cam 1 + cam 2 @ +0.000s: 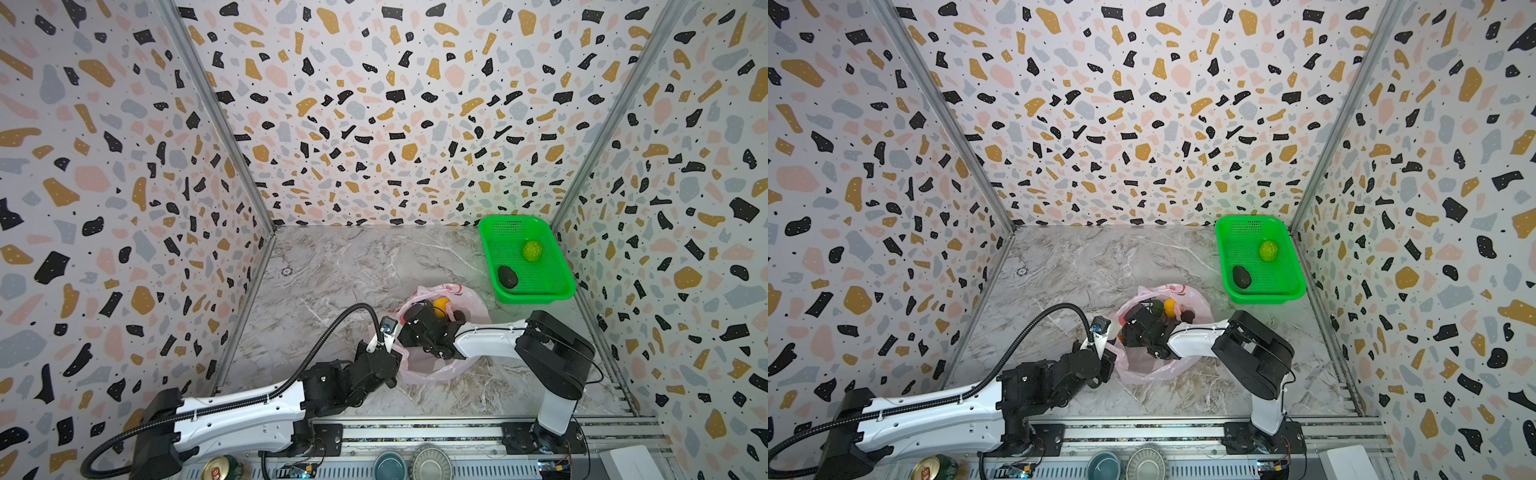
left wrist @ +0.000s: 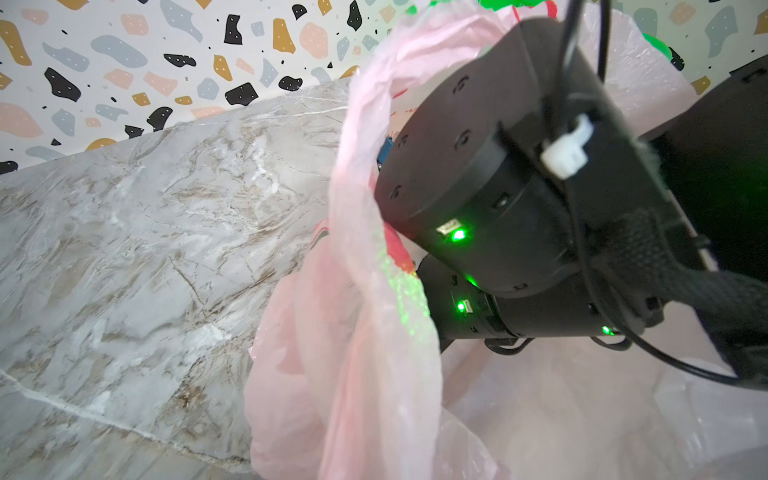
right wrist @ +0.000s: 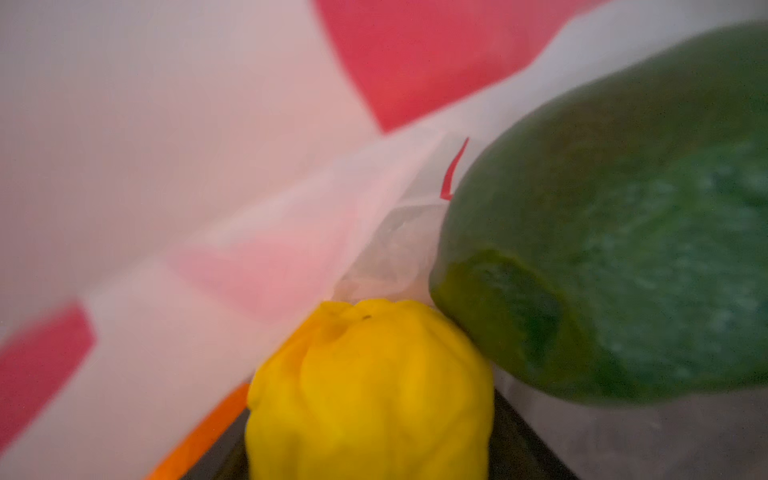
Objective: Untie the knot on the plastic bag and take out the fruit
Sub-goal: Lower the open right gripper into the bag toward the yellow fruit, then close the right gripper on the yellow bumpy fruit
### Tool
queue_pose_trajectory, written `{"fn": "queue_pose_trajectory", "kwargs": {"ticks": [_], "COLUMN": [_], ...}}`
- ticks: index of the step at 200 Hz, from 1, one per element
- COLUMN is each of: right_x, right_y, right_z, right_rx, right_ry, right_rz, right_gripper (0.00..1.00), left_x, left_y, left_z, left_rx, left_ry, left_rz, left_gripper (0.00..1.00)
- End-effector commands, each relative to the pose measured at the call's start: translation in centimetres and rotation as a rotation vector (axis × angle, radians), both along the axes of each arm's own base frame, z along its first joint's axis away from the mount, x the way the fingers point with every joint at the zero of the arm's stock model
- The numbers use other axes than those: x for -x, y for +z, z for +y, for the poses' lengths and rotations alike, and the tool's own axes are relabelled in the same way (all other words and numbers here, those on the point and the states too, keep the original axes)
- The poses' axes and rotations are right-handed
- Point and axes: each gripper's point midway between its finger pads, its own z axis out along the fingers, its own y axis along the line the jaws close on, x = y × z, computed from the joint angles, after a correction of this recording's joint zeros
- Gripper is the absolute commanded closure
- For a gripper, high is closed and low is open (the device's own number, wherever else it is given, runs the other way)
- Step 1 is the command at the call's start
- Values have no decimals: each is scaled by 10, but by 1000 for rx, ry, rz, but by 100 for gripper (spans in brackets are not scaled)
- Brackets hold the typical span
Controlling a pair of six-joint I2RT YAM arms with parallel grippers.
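Note:
The pink plastic bag (image 1: 473, 307) (image 1: 1200, 307) lies open in the middle of the marble table. The knot is out of view. An orange fruit (image 1: 440, 306) and a dark fruit (image 1: 1187, 316) show in its mouth. My right gripper (image 1: 415, 316) reaches down into the bag. In the right wrist view its dark fingers (image 3: 523, 440) press both sides of a yellow fruit (image 3: 370, 386), with a dark green fruit (image 3: 623, 249) beside it. My left gripper (image 1: 392, 353) is shut on the bag's left rim (image 2: 374, 332) and holds it up.
A green basket (image 1: 540, 295) (image 1: 1266, 297) stands at the back right, holding a yellow-green fruit (image 1: 532, 250) and a blackish fruit (image 1: 508, 276). A can (image 1: 222, 469) and two bowls (image 1: 390, 465) sit on the front rail. Patterned walls close in three sides.

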Motion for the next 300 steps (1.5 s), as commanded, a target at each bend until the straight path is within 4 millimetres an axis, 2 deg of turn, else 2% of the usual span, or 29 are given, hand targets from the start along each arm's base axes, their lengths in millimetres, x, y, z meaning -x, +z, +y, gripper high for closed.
{"fn": "queue_pose_trajectory", "kwargs": {"ticks": [1, 16, 50, 109, 138, 225, 279, 300], "right_x": [-6, -5, 2, 36, 52, 77, 81, 82], "right_y": [14, 20, 41, 51, 64, 123, 169, 194], "right_z": [-4, -8, -16, -35, -42, -45, -50, -55], "right_rx": [17, 21, 11, 12, 4, -39, -98, -127], "right_ry": [-22, -18, -4, 59, 87, 171, 182, 174], "right_rz": [-45, -57, -75, -32, -41, -105, -158, -186], "right_gripper": [43, 48, 51, 52, 52, 52, 52, 52], "left_x": [-2, 0, 1, -5, -5, -6, -6, -6], "left_y": [-1, -7, -15, -5, -4, -5, -4, -3], "left_z": [3, 5, 7, 7, 7, 6, 5, 6], "left_rx": [13, 15, 26, 46, 49, 58, 66, 65], "left_ry": [8, 13, 24, 54, 56, 59, 58, 60], "left_rz": [-11, 2, 19, -14, -21, -19, -19, -19], "left_gripper": [100, 100, 100, 100, 100, 100, 100, 100]}}
